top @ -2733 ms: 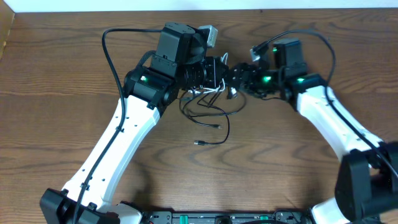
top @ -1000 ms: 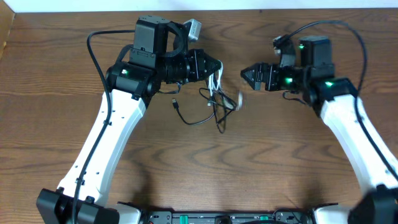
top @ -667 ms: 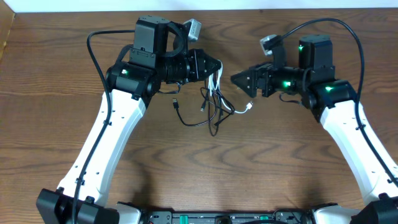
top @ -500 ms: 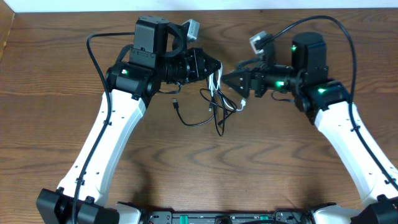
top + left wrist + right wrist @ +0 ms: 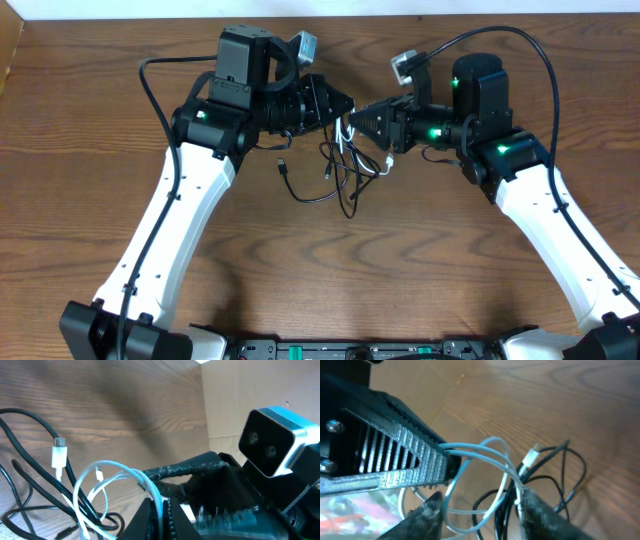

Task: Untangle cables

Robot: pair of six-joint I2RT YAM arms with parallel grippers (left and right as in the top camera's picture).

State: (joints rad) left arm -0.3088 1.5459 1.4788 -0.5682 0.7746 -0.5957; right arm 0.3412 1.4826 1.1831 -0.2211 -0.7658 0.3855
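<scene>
R gripper [image 5: 480, 499], jaws apart w/ nothing pinched yet, straddles the white cable [image 5: 492, 460], whose loop runs crosswise just ahead of its fingers; beyond, L gripper [image 5: 346, 104] is clamped on that loop's top, black cable [image 5: 305, 198] hanging tangled toward the table [image 5: 545, 400].

No text, label or number can be read anywhere.
</scene>
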